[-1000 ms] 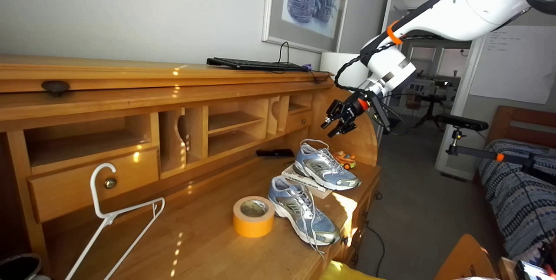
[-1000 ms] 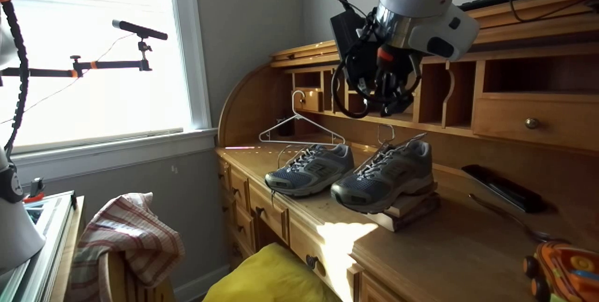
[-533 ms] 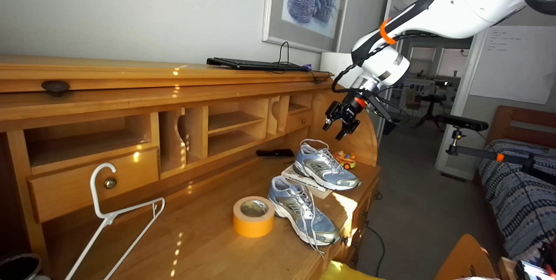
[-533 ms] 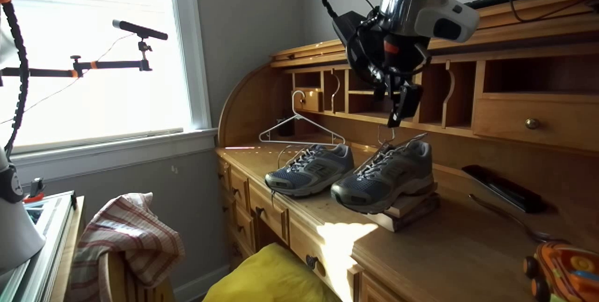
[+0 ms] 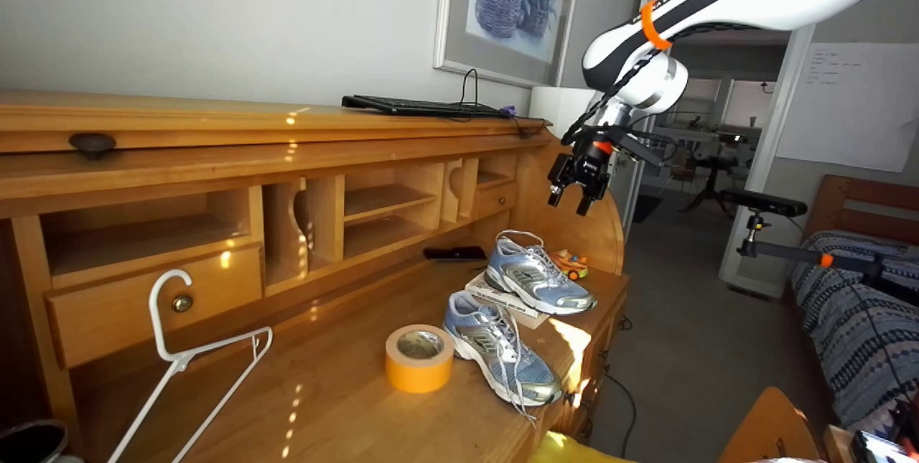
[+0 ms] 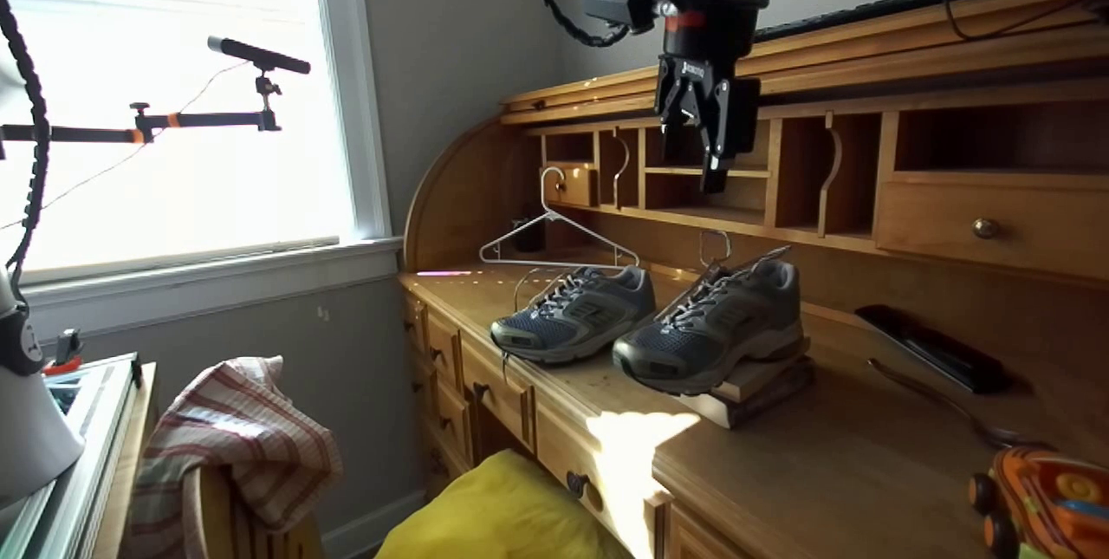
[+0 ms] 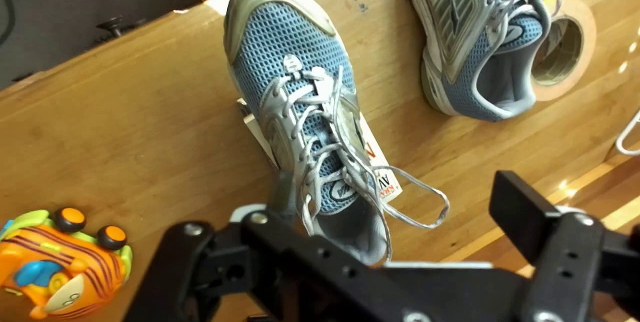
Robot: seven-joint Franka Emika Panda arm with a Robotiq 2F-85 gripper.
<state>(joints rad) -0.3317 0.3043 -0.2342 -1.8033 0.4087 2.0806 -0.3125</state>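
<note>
My gripper (image 5: 569, 203) hangs in the air above the desk, pointing mostly downward, its fingers spread wide with nothing between them. In the wrist view the gripper (image 7: 400, 202) looks down over the heel end of a blue and silver running shoe (image 7: 295, 37). That shoe (image 6: 715, 329) rests tilted on a small stack of books (image 5: 495, 296), clearly below the gripper (image 6: 690, 167) and apart from it. Beside it a matching shoe (image 5: 502, 352) lies on the desk, laces loose. A roll of orange tape (image 5: 418, 378) stands against the matching shoe's heel end.
An orange toy car (image 7: 70, 257) sits near the desk's end. A black case (image 6: 931, 351) and a spoon (image 6: 931, 394) lie on the desktop. A white hanger (image 5: 179, 360) stands at the far part. The desk's cubbyholes (image 6: 706, 195) rise behind, with a keyboard (image 5: 423, 107) on top.
My gripper has swung from a slanted pose to pointing more downward, rising and shifting slightly right in an exterior view. Its fingers stand wider apart. The shoes and other objects have not moved.
</note>
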